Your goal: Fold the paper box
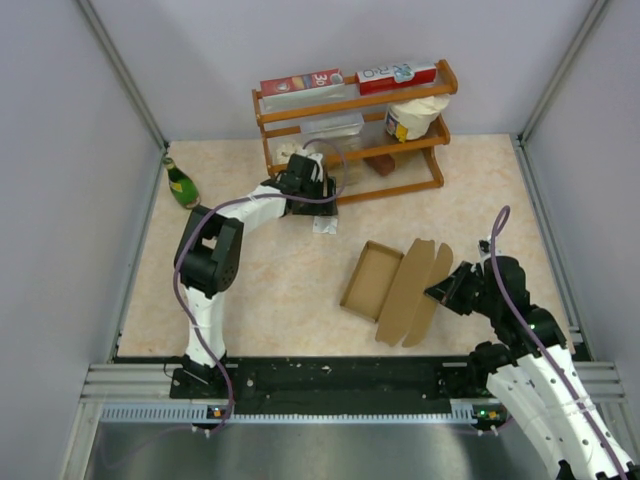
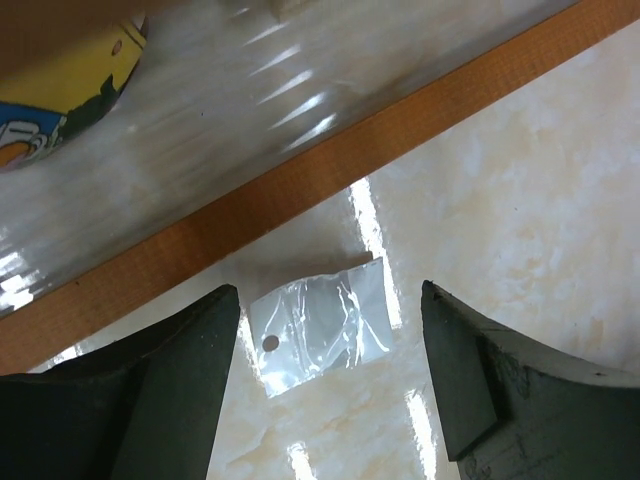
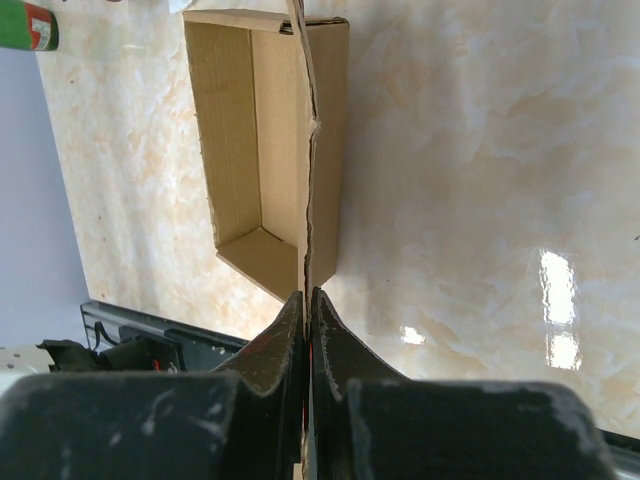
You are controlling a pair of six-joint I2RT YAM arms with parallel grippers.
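Presently, the paper box (image 1: 368, 280), centre-right on the table (image 1: 250, 290), is pinched at its lid (image 1: 410, 290) by the tightly closed right gripper (image 3: 308, 302). The left gripper (image 2: 328, 340) is spread wide, empty. Lid closure is judged next, swung over the tray.

The paper box (image 1: 400, 285) lies right of centre on the table (image 1: 270, 290), rack (image 1: 350, 104) behind.

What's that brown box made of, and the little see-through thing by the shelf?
The paper box looks like plain brown corrugated cardboard, matte, with ribbed cut edges. The small bag seems thin clear plastic: glossy, crinkled, with a punched hole.
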